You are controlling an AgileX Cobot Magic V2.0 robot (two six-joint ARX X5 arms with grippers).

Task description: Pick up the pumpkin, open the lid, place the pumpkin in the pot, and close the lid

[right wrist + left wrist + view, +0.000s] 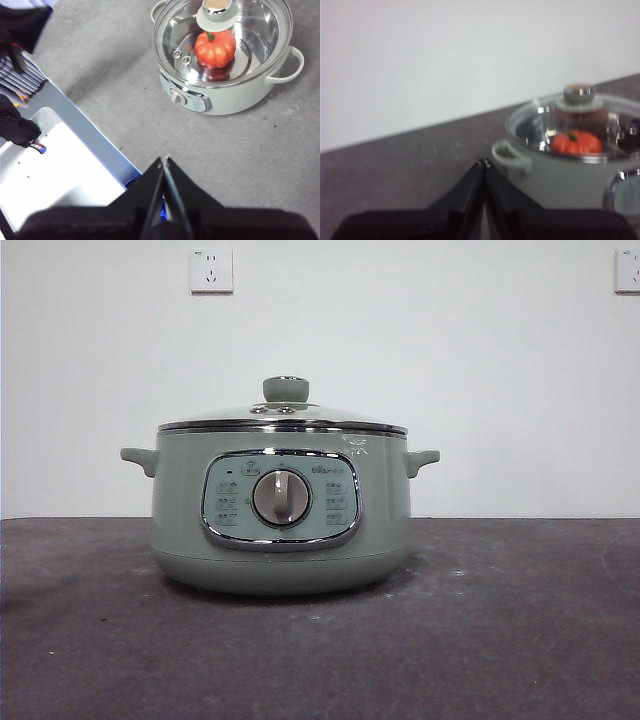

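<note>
Both of my grippers are sitting pinched closed with nothing between the tips — the left gripper [483, 164] is held level well above the table, away from the pot [570, 182] and its side handles [509, 155], and the right gripper [165, 161] is hovering high above the grey table [120, 95], well apart from the pot. Moving outward, the lid [222, 42] is resting on the pot's rim, and the pumpkin [215, 48] is showing through the glass, sitting inside the pot under the knob [216, 7]. From the front view the pot is standing lidded in the middle of the table, dial [281, 497] facing the camera.
</note>
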